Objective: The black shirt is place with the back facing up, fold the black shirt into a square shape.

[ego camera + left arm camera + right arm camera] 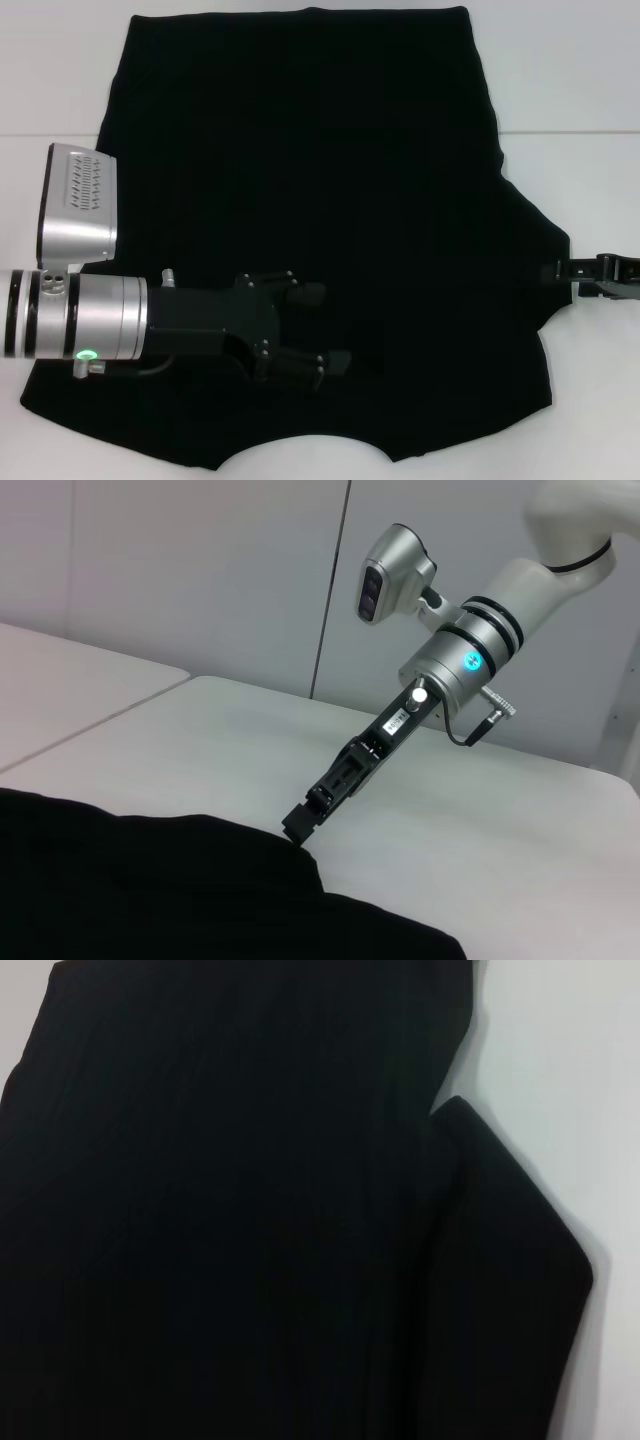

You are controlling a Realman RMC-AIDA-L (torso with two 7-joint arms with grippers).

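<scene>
The black shirt [330, 180] lies flat over the white table [570, 80], its curved neckline at the near edge and its hem at the far side. My left gripper [328, 328] reaches in from the left, high over the shirt's near middle, fingers [312, 293] spread open with nothing between them. My right gripper [572, 270] is at the tip of the shirt's right sleeve [545, 262]. In the left wrist view the right gripper [300, 827] is open at the sleeve edge, where the shirt [150, 890] rises to a small peak. The right wrist view shows the sleeve [500, 1280] beside the shirt's body.
Bare white table [200, 740] runs around the shirt, with a seam line across it to the right [570, 132]. A wall stands behind the table [200, 570]. My left arm's silver wrist and camera housing [80, 200] cover the shirt's left side.
</scene>
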